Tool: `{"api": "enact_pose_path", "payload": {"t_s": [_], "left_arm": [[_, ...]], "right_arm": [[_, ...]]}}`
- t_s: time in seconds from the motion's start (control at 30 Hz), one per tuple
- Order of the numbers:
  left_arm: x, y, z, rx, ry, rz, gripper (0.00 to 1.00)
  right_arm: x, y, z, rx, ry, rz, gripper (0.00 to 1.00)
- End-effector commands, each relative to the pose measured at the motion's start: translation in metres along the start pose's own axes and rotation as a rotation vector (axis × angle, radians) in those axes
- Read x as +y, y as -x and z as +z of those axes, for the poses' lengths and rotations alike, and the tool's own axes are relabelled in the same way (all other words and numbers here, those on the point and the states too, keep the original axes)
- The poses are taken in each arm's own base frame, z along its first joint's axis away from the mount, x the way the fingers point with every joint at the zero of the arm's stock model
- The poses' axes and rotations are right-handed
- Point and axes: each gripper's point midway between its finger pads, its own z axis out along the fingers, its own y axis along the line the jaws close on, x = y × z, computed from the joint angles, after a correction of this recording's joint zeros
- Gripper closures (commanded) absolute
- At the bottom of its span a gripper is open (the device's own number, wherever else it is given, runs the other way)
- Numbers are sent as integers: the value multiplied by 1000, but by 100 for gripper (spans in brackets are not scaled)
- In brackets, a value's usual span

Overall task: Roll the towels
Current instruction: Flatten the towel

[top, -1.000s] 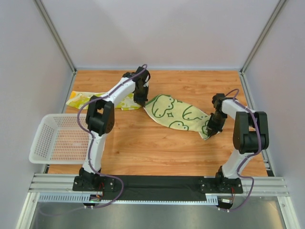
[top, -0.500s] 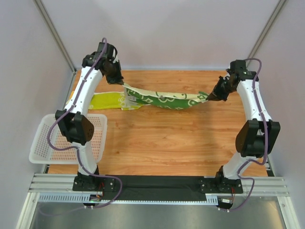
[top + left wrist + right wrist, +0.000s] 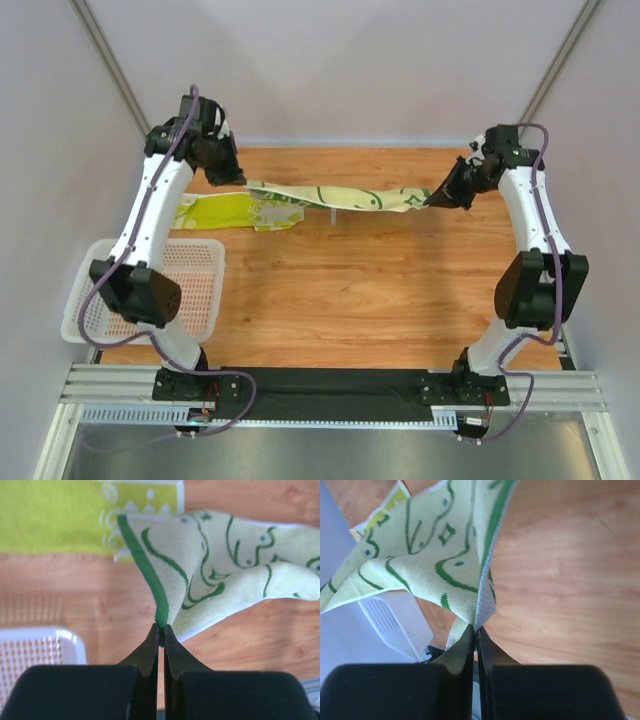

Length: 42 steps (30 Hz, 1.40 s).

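A pale yellow towel with green swirl outlines and green edging point(image 3: 330, 195) hangs stretched in the air above the table's far half. My left gripper point(image 3: 243, 181) is shut on its left corner point(image 3: 161, 625). My right gripper point(image 3: 430, 199) is shut on its right corner point(image 3: 479, 620). The cloth sags a little between them point(image 3: 220, 575) point(image 3: 430, 555). A second towel, lime-yellow with white prints point(image 3: 235, 210), lies flat on the wood at the far left, under and behind the held one point(image 3: 75, 515).
A white mesh basket point(image 3: 100, 295) sits at the table's left edge, partly overhanging; its rim shows in the wrist views point(image 3: 40, 650) point(image 3: 395, 620). Grey walls and metal posts close in the back and sides. Black rail runs along the near edge point(image 3: 330, 385).
Both arms lifted the patterned towel off the table and pulled it taut across the back. Since half a second ago the left arm moved further left and up; the towel hangs straighter.
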Motion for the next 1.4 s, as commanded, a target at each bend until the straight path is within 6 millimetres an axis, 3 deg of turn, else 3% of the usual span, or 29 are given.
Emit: {"api": "enact_pose_path", "payload": {"t_s": [0.0,0.03,0.07,0.1,0.13,0.17,0.2,0.23,0.3,0.33,0.37,0.47,0.57,0.77,1.0,1.1,1.37], "left_arm": [[17,-42,-33,-4,23,21,100],[20,-53,-45,-20,16,18,100],[26,-67,-41,7,25,11,100],[40,-98,-26,85,53,-7,100],[45,-110,-28,94,57,-12,100],[60,-140,-16,177,92,-26,100],[67,-154,-13,210,109,-39,100],[75,-178,-8,267,122,-55,100],[79,-200,-5,321,118,-82,100],[79,-209,-4,336,111,-108,98],[82,-226,0,380,105,-129,86],[88,-247,3,417,118,-170,62],[94,-257,1,435,141,-183,47],[108,-273,3,463,206,-194,42],[116,-284,12,481,240,-198,43],[115,-283,14,481,246,-179,45],[114,-283,14,470,240,-169,46]], "right_arm": [[-26,-42,-4,30,-32,48,100],[-39,-52,-5,16,-74,62,100],[-53,-61,-1,24,-108,89,100],[-82,-87,13,82,-165,142,100],[-94,-92,13,64,-193,159,100],[-105,-100,17,74,-214,196,99],[-118,-110,22,96,-234,226,93],[-138,-123,29,125,-259,270,67],[-155,-133,34,153,-283,305,53],[-166,-138,35,162,-301,328,38],[-170,-139,35,168,-310,330,34],[-174,-140,33,159,-332,315,28],[-173,-139,26,136,-344,304,27],[-176,-152,21,139,-370,285,26],[-181,-201,42,246,-453,193,32],[-185,-210,46,253,-490,156,35],[-194,-211,59,278,-528,134,50]]}}
